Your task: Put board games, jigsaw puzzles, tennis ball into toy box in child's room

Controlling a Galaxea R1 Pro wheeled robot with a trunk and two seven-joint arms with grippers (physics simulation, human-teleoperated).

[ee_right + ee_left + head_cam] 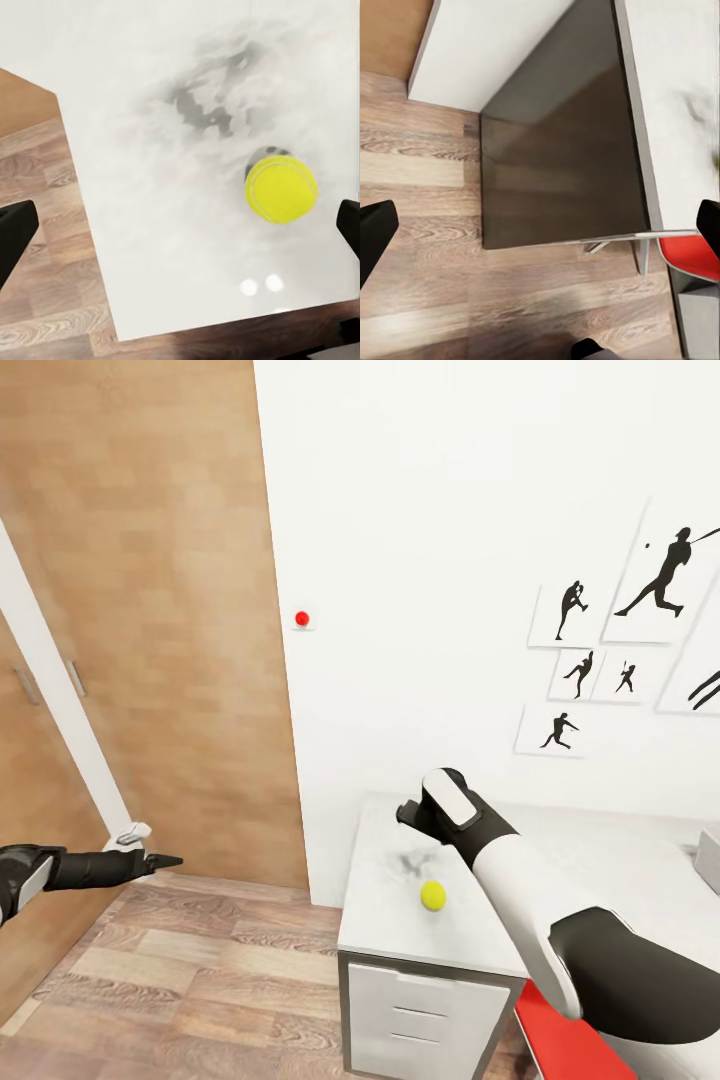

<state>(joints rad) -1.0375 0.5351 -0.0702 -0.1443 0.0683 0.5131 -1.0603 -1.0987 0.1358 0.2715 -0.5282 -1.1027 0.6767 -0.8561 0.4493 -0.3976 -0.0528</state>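
tennis ball [433, 895] alone near the end of the table [380, 920]

right gripper [180, 225] hovers above it, fingers spread wide, holding nothing (ball between them, off-centre); left gripper [540, 225] hangs open and empty over wood floor [200, 970].

The long pale grey desk [400, 920] top is bare all around the small fuzzy yellow-green tennis ball [433, 895], so a gripper can reach it from above and from every side. The right gripper [180, 225] hangs over it with fingers [15, 240] wide apart, the ball nearer to one of them. Behind the desk the white wall [420, 560] closes the way. Left of the desk, the brown wooden floor [200, 980] is free, where the left gripper [165, 860] hangs beside the wooden door [150, 610].
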